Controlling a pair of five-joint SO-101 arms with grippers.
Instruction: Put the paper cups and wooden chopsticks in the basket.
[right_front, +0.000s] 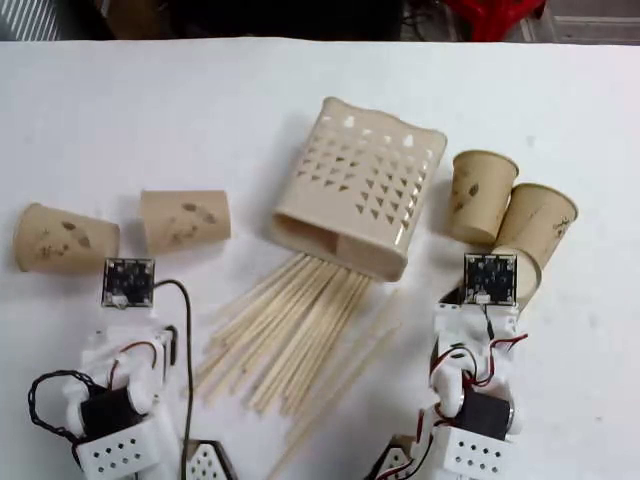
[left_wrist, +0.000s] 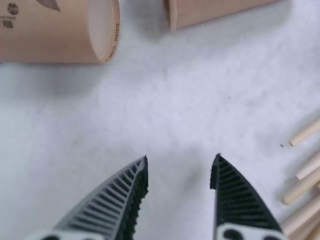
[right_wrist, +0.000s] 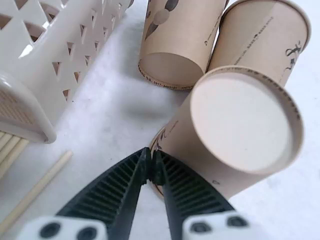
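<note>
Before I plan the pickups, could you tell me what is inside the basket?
The basket lies on its side. Wooden chopsticks fan out of its mouth, their far ends reaching inside. Its upper wall covers the deeper interior, so anything further in is hidden.

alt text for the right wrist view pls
A shut end effector sits next to the nearest of three cups lying on a white table. A cream basket lies on its side nearby, chopsticks at its mouth.

chopsticks (right_front: 290, 330) partly hidden by basket (right_front: 360, 190)
</note>
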